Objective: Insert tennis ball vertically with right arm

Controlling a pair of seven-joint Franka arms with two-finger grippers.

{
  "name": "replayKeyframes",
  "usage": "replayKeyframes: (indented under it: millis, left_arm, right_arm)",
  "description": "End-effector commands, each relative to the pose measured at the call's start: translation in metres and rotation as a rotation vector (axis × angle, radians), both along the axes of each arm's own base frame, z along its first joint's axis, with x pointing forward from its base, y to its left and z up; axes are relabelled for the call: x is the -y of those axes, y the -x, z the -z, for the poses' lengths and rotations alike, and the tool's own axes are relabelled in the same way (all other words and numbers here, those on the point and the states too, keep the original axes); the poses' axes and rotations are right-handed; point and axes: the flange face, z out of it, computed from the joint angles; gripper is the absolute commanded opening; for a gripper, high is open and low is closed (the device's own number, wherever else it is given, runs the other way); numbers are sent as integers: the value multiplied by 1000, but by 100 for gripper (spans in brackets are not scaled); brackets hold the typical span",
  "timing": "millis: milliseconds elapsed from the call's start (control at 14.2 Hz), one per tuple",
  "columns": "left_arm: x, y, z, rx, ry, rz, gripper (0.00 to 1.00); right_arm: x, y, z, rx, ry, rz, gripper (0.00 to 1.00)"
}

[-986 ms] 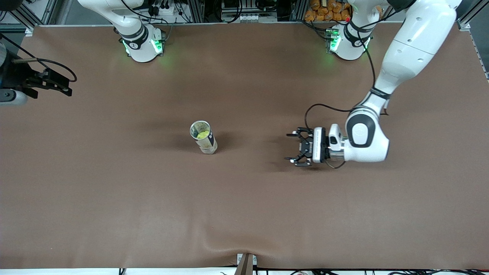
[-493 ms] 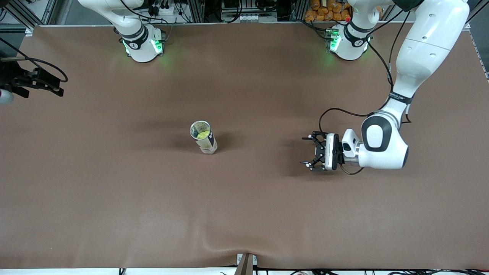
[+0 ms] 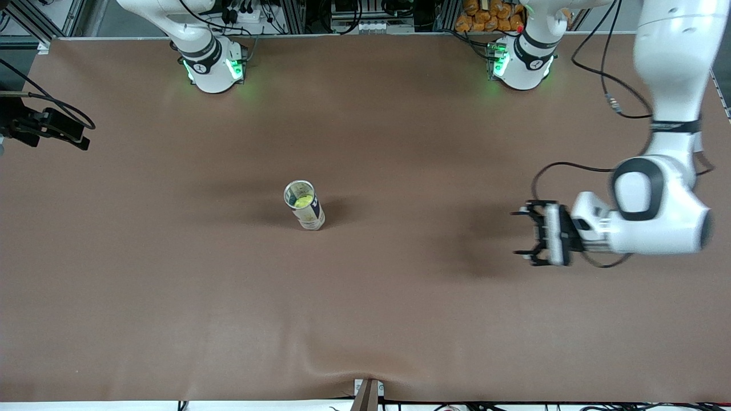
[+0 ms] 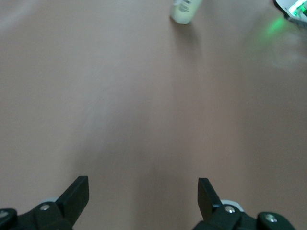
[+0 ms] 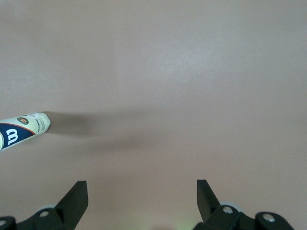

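The upright clear cylindrical can (image 3: 304, 205) holding a yellow-green tennis ball (image 3: 303, 200) stands mid-frame; the left gripper (image 3: 528, 233) at right and the right gripper (image 3: 54, 128) at the upper-left edge are both spread and empty.

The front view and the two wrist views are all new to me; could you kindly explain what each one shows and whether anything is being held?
The front view looks down on a brown table from across it; two white robot arms are bolted along its top edge. An open can stands upright mid-table with a yellow-green tennis ball inside. The left gripper hangs open over bare table toward the left arm's end. The right gripper is open at the other end. Each wrist view comes from a camera on that arm, looking past its black fingers. Neither gripper holds anything.
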Motion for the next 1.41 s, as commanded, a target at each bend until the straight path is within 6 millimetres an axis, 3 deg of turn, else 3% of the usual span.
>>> replayKeyframes:
  millis: [0, 282, 634, 846, 1127, 1339]
  left_arm:
    - [-38, -4, -41, -94, -82, -89, 100]
    - [-69, -9, -105, -92, -318, -177, 100]
    - [-69, 13, -181, -115, -495, -459, 100]
    - [-72, 35, -213, -249, -565, -733, 100]
    - [-50, 72, -267, -330, -630, -977, 100]
    - [-33, 104, -312, -312, -655, -1064, 100]
  right_arm:
    - [1, -2, -2, -6, -14, 6, 100]
    - [0, -2, -2, -1, -16, -4, 100]
    - [-3, -1, -2, -6, -15, -4, 100]
    - [-2, -2, -1, -4, -17, -2, 100]
    - [-3, -2, 0, -1, -17, -3, 100]
    - [-4, -3, 1, -1, -17, -5, 100]
